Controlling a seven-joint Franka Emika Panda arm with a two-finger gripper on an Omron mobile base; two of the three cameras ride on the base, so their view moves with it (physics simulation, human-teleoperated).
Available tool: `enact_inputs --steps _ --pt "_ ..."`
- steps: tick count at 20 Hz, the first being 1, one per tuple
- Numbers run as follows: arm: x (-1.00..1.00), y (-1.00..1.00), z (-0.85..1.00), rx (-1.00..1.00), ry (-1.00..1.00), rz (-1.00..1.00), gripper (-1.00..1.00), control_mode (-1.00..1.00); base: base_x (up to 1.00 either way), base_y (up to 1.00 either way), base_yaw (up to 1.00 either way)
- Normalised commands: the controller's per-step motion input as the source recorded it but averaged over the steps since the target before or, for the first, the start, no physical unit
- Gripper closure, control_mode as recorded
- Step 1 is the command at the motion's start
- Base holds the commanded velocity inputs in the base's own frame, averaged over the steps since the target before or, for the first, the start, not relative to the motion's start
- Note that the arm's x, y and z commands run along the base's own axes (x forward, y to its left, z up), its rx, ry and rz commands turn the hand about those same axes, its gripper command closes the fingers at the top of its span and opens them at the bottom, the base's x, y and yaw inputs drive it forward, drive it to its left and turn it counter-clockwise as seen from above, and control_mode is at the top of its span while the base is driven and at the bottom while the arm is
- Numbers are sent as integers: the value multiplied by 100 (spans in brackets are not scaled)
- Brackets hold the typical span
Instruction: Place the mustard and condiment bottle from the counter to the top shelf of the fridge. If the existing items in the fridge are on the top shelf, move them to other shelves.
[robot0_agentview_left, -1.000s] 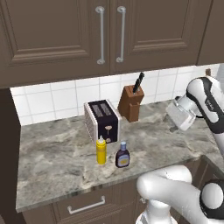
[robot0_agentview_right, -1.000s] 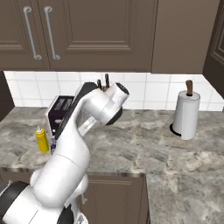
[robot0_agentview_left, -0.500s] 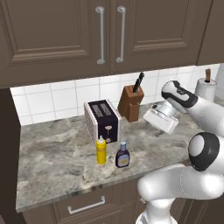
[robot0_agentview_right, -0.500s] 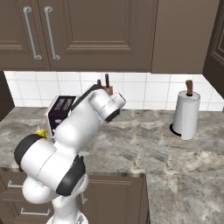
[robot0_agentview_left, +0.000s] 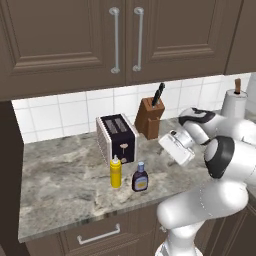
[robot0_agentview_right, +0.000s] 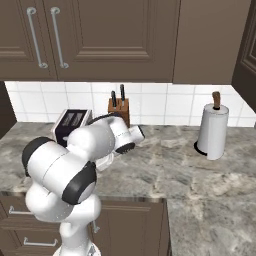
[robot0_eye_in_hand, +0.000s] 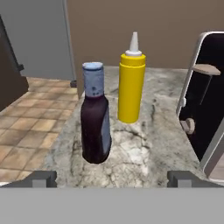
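On the tabletop (robot0_agentview_left: 60, 185), a toaster (robot0_agentview_left: 116, 138) stands before a knife block (robot0_agentview_left: 149, 117) holding dark-handled knives. The mustard (robot0_agentview_left: 115, 172) and condiment bottle (robot0_agentview_left: 140, 177) stand upright side by side, just in front of the toaster. The tool (robot0_eye_in_hand: 112, 179) faces them, spread wide and empty.

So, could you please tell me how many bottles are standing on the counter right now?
2: the mustard stands in front of the toaster, and the condiment bottle is just to its right, nearer the counter edge.
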Motion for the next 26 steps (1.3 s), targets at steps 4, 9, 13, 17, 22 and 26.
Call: enact_inputs --steps 4,9,13,17,22,26 --pt "10 9 -14 5 -9 -7 -100 -100 0 0 0" --pt "-19 24 -2 0 0 0 -100 -100 0 0 0" --pt "-15 34 -3 -2 0 0 -100 -100 0 0 0" --pt "-3 40 -3 -1 0 2 -100 -100 0 0 0" --pt "-9 31 -17 0 0 1 -100 -100 0 0 0" --pt "0 20 -13 0 0 1 -100 -100 0 0 0"
